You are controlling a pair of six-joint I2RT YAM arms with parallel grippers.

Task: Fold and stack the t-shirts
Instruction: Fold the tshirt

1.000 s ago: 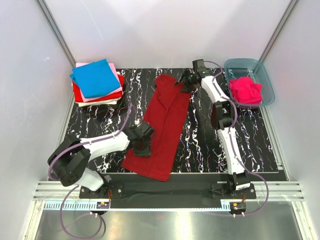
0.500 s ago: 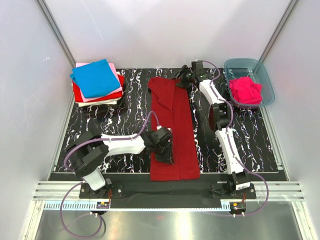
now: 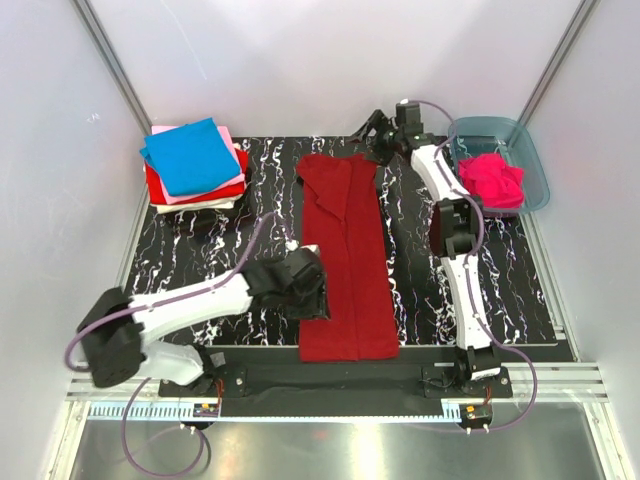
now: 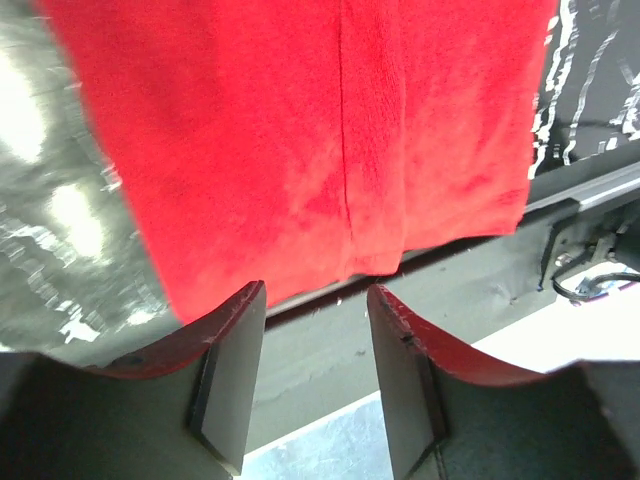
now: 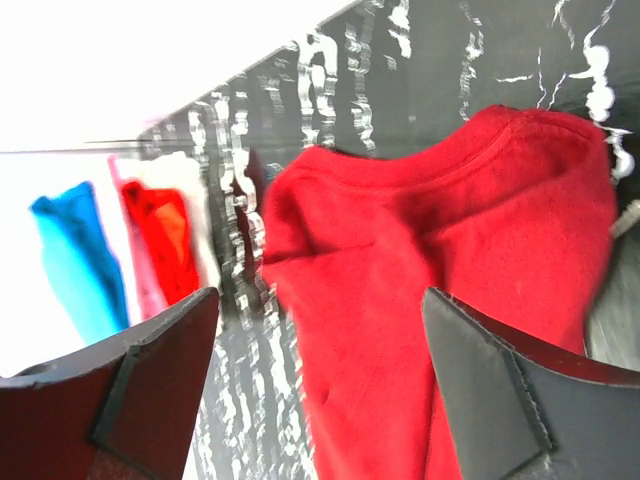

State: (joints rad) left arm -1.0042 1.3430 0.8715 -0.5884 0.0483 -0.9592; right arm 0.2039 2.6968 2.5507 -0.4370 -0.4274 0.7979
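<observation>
A large dark red t-shirt (image 3: 345,260) lies flat as a long folded strip down the middle of the table, collar end at the back. My left gripper (image 3: 310,300) hangs open over its left edge near the front, and its wrist view shows the hem (image 4: 300,150) with nothing between the jaws (image 4: 315,370). My right gripper (image 3: 372,138) is open just above the collar end (image 5: 450,260), its jaws (image 5: 320,390) wide and empty. Folded t-shirts sit in a stack (image 3: 190,160) at the back left, bright blue on top. A crumpled hot pink t-shirt (image 3: 490,178) lies in the tub.
The translucent blue-grey tub (image 3: 500,125) stands at the back right corner. A dark reflection of the stack shows in front of it. White walls close in the black marbled table (image 3: 240,240), and a metal rail runs along its near edge.
The dark red shirt swung from a slant to lying straight along the table. Both grippers opened and let it go. The left one drew back left, the right lifted off the collar.
</observation>
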